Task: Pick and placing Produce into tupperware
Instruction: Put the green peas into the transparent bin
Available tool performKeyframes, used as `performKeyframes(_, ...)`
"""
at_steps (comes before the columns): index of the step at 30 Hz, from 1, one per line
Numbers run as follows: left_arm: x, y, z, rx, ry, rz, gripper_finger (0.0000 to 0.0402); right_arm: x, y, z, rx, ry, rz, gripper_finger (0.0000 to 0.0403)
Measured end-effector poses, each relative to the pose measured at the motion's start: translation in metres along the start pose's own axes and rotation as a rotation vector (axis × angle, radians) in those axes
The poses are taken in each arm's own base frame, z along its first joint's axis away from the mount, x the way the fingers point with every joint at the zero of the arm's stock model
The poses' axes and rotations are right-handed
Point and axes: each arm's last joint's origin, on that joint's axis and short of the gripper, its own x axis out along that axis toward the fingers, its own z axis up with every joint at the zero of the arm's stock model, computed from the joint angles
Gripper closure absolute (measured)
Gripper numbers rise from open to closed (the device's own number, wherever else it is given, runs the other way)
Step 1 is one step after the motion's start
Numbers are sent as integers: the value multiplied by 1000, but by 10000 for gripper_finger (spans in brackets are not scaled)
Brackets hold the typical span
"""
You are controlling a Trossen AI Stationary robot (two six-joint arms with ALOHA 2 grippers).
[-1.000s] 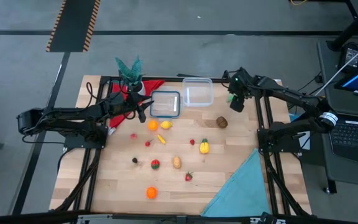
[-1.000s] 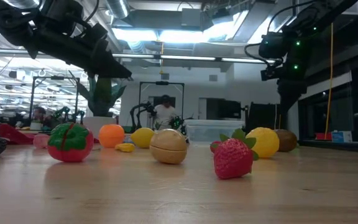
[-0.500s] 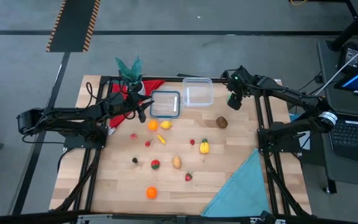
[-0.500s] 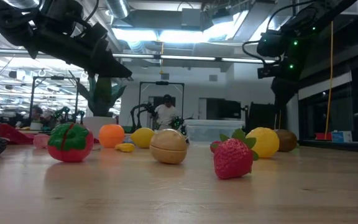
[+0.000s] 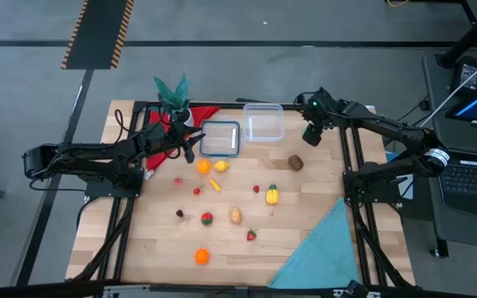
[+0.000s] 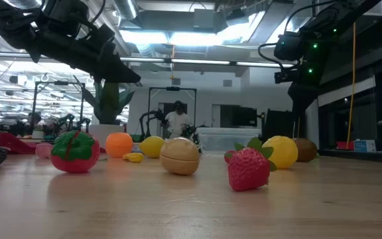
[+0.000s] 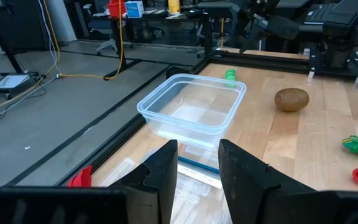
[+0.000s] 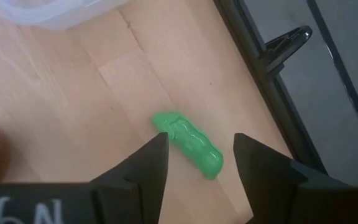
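The produce lies scattered on the wooden table: an orange [image 5: 204,166], a lemon [image 5: 220,165], a brown kiwi [image 5: 295,162], a potato [image 5: 235,216], a strawberry [image 5: 252,235] and others. The clear tupperware [image 5: 263,122] stands at the far middle. A small green piece [image 8: 187,144] lies flat on the wood to its right, near the table's edge. My right gripper [image 8: 196,167] hangs open above that piece, one finger to either side of it in the wrist view. My left gripper [image 7: 197,177] is open and holds nothing, over the blue-rimmed lid and pointing toward the tupperware [image 7: 191,112].
A flat clear lid with a blue rim [image 5: 220,138] lies left of the tupperware. A red cloth [image 5: 199,114] and a potted plant [image 5: 172,91] sit at the far left, a teal cloth [image 5: 325,248] at the near right corner. A black frame rail [image 8: 272,93] runs beside the green piece.
My right gripper has tipped and rolled slightly at the wrist while staying above the green piece, still open. Nothing on the table has moved.
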Motion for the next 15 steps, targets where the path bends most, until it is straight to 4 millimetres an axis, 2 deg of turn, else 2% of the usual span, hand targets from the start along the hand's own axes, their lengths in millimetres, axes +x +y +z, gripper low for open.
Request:
performKeyframes(5,0,0,0,0,0,0,292,0,0,-1,-5,6,5,208)
performKeyframes(11,0,0,0,0,1,0,292,0,0,0,-73,-6,1,140)
performKeyframes(15,0,0,0,0,1,0,292,0,0,0,-80,-6,1,111)
